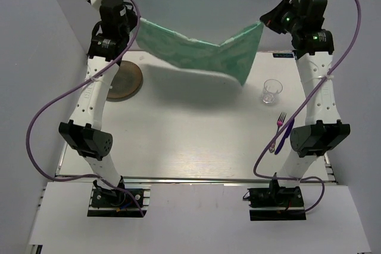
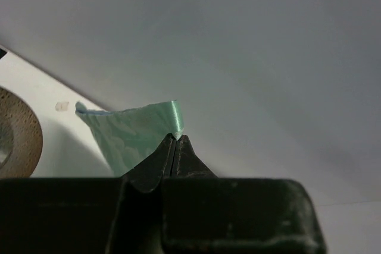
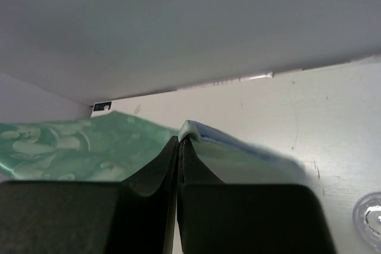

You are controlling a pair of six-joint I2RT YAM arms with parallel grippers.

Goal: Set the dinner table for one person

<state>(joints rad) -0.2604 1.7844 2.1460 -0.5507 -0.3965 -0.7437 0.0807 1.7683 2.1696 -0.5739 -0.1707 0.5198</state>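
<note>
Top external view: the left hand [image 1: 137, 23], upper left, and the right hand [image 1: 262, 24], upper right, each pinch a corner of the green mat [image 1: 202, 52], which sags between them above the white tabletop [image 1: 190, 135] filling the frame's middle. A brown plate [image 1: 127, 81] lies at left, and a glass [image 1: 272, 91] and fork [image 1: 281, 117] at right.

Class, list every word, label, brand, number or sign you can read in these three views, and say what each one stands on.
No text can be read in any view.
Dark label at the far edge of the dinner table: light marks on it, too small and blurred to read.
Cloth mat: a woven pattern only, no lettering.
</note>
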